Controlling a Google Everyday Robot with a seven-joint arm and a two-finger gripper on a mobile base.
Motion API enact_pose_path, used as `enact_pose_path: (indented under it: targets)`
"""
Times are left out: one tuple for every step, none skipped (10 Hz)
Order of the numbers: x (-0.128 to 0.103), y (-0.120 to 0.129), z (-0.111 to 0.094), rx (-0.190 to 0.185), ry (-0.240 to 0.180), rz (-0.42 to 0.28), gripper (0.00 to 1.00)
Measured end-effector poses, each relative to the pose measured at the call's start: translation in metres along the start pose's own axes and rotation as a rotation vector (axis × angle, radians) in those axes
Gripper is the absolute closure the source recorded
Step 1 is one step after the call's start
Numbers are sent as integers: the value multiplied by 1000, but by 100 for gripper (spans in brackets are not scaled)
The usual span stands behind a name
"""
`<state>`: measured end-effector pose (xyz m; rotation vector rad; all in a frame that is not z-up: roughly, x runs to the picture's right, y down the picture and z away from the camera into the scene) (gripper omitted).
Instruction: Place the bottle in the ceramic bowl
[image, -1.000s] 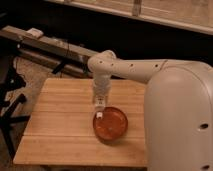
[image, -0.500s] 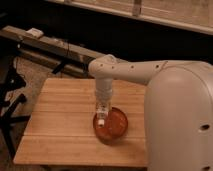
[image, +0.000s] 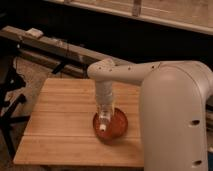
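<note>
The orange-red ceramic bowl (image: 119, 126) sits on the wooden table (image: 60, 117), right of its centre. My white arm reaches down over the bowl's left half. The gripper (image: 105, 110) is right above the bowl, opening at the pale bottle (image: 104, 120). The bottle points downward with its white cap lowest, over the bowl's inside near the left rim. I cannot tell whether the cap touches the bowl's floor.
The robot's large white body (image: 175, 120) covers the table's right side. A dark stand (image: 10, 105) is to the left of the table. A long bench or rail (image: 55, 47) runs behind it.
The gripper has come down and slightly toward the front with the bottle, from just behind the bowl's rim to over its inside. The bowl has not moved.
</note>
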<state>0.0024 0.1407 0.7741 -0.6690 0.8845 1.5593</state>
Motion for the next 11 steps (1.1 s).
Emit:
enact_pose_path:
  targets:
    - [3, 3, 5, 22, 25, 1, 20]
    - [4, 4, 7, 30, 34, 2, 20]
    - [4, 3, 7, 31, 35, 4, 20]
    - [3, 2, 7, 29, 35, 6, 20]
    - [3, 2, 7, 29, 35, 7, 20]
    - [3, 2, 7, 29, 35, 7, 20]
    - [3, 2, 7, 30, 34, 7, 20]
    - [3, 2, 7, 30, 34, 6, 20]
    - [3, 3, 7, 30, 34, 5, 20]
    - [3, 3, 7, 30, 35, 5, 20]
    - [3, 3, 8, 31, 35, 5, 20]
